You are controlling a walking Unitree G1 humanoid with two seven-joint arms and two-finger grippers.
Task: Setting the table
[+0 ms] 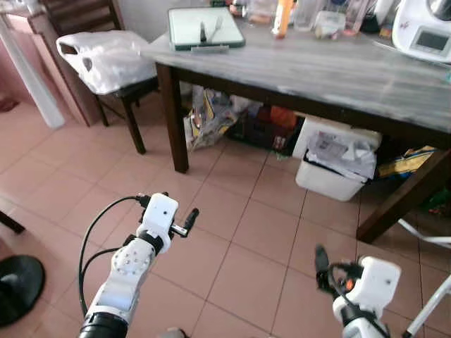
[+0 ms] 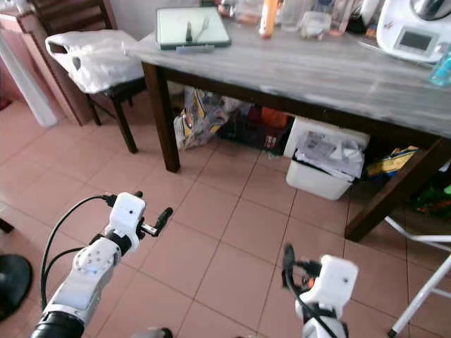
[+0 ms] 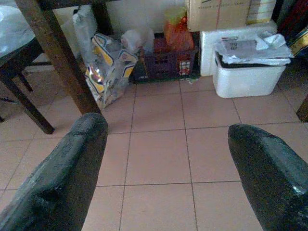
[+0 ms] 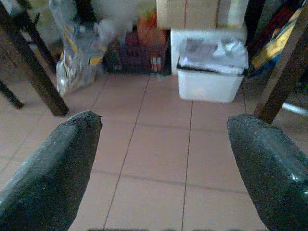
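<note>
The green tray (image 1: 206, 28) with cutlery on it sits at the top centre of the frame on the near corner of the grey bench (image 1: 338, 70), beside bottles and jars (image 1: 310, 15), so that is where I judge the table setting starts. My left hand (image 1: 184, 224) and right hand (image 1: 320, 266) hang low over the tiled floor (image 1: 239, 232), well apart from the bench, fingers spread wide and holding nothing, ready for a first pick

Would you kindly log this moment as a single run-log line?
phase: approaching table | left gripper: open, empty, above floor tiles | right gripper: open, empty | tray: on table's near corner, cutlery on it | white bag: on chair
</note>
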